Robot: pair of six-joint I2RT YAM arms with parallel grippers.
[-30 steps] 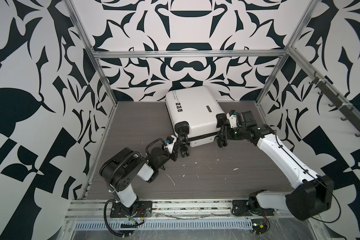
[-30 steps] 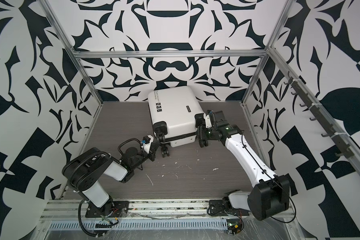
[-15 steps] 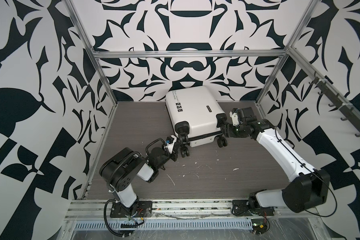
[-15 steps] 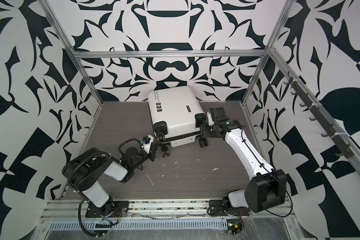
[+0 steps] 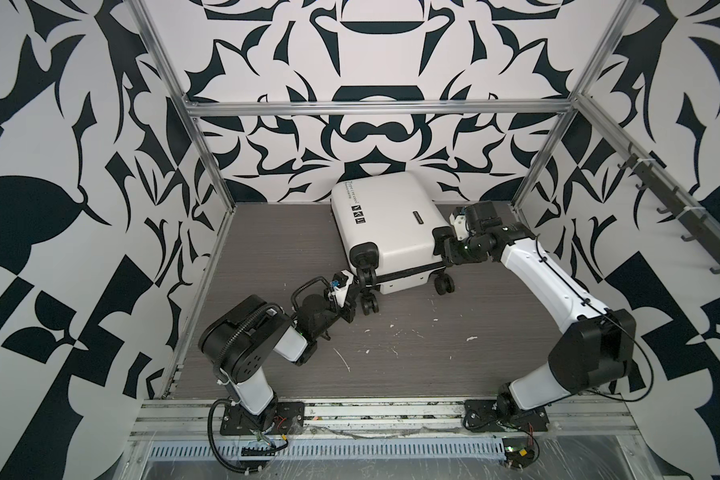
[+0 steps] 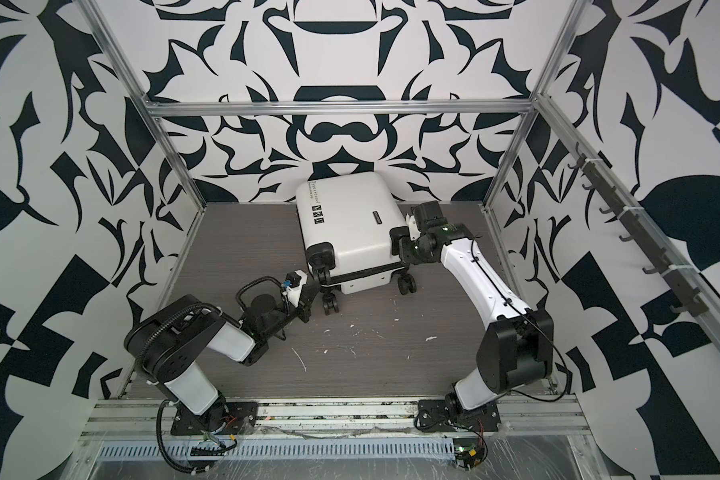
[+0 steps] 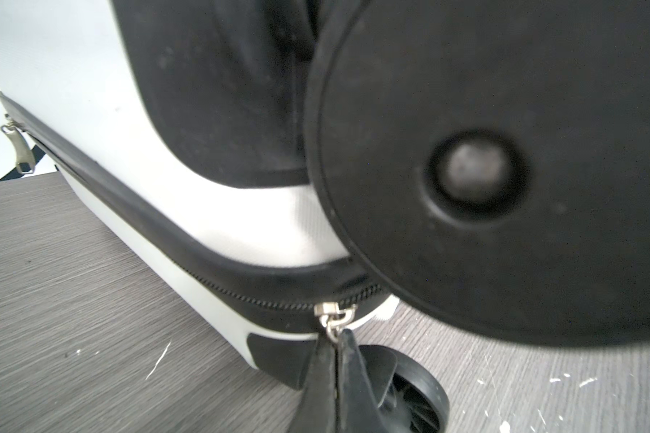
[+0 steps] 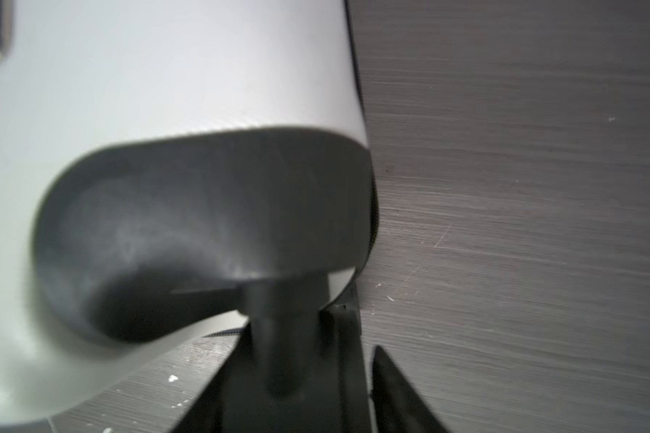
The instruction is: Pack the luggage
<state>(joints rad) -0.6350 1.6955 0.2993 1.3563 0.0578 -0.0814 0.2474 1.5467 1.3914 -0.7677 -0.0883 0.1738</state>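
1. The mover is the right arm [image 5: 549, 286]. Its elbow has swung in, and the right gripper [image 5: 443, 249] has crept toward the far edge, up against the right-hand corner guard [image 8: 203, 225] of the luggage [image 5: 387, 224].
2. Right wrist view: its fingers [image 8: 391, 390] sit either side of the wheel stalk [image 8: 278, 330] under that guard, partly spread. A gap shows on one side, so I cannot tell if it's clamped.
3. The left gripper [image 7: 336, 352] hasn't budged. Its tips are pressed together, pinching the zipper pull [image 7: 331, 328] at the luggage's near-left corner, beside a wheel [image 7: 409, 397].
4. The luggage is in the same spot: flat on the bench [image 5: 267, 232], lid down, mid-width near the far edge, wheels facing the near edge.
5. My read: the right side is setting up a brace so the left can drag the zip round without the case sliding. Which way the zip runs, I can't tell.
6. Risk: a wheel stalk likely swivels — poor anchor if the pull is hard.
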